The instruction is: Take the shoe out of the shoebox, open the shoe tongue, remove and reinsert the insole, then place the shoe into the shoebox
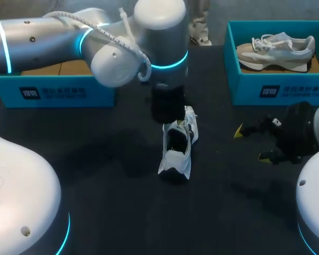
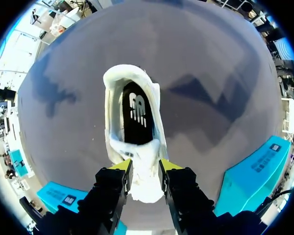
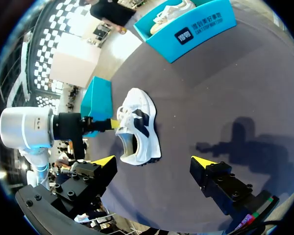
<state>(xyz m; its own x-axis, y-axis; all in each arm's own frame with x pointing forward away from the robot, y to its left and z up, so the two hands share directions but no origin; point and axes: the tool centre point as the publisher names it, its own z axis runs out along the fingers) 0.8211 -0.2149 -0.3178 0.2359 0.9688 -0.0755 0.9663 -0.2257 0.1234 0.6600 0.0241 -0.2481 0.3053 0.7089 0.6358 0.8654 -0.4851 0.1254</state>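
The white shoe stands on the dark table at frame centre, its black insole bearing a white logo. The left gripper pinches its white upper. The right gripper gapes empty at mid-right. The blue box at upper right carries white print.

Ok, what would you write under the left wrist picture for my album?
Left tool gripping a white shoe on the dark table, its black insole showing inside.
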